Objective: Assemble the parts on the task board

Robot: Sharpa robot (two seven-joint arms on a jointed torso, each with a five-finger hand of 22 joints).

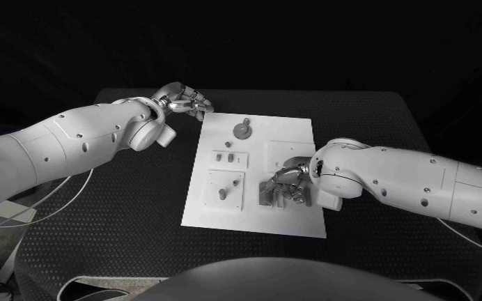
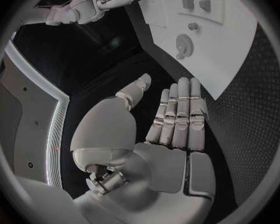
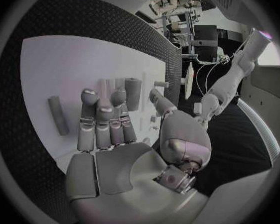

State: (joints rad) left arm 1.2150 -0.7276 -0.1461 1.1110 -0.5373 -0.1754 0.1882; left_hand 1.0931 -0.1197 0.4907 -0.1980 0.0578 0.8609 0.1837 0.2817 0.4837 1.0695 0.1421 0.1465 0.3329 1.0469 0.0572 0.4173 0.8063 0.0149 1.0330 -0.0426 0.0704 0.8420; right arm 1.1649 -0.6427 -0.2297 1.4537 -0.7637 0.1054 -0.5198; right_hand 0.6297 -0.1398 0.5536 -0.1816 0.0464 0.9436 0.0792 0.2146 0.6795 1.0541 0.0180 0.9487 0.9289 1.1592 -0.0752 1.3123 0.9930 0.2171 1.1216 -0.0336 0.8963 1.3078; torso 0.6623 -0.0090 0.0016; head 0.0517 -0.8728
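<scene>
Nearest to me, the white task board point(image 1: 256, 175) lies flat in the middle of the black tabletop point(image 1: 120, 210), its long side running away from the robot. On its near half my right hand point(image 1: 291, 182) reaches in from the right and hovers low over a small cluster of grey parts point(image 1: 269, 193) close to the board's right side. In the right wrist view I see that hand's fingers point(image 3: 102, 119) curled and close beside one another, thumb off to the side, with nothing between them. A short grey cylinder point(image 3: 133, 93) lies just past the fingertips, and a longer grey peg point(image 3: 58, 115) lies flat on the board to one side, apart from the hand. I cannot tell whether the fingertips touch the board.

Left of the right hand, a raised square plate point(image 1: 224, 189) holds a small grey piece, and just beyond it a smaller plate point(image 1: 229, 159) carries two little studs.

Farther along, a round grey disc point(image 1: 242, 130) sits near the board's far end.

Farthest out, my left hand point(image 1: 186, 100) hangs just off the board's far left corner, above the tabletop. In the left wrist view its fingers point(image 2: 180, 114) are flat, extended and pressed side by side, thumb apart, holding nothing.
</scene>
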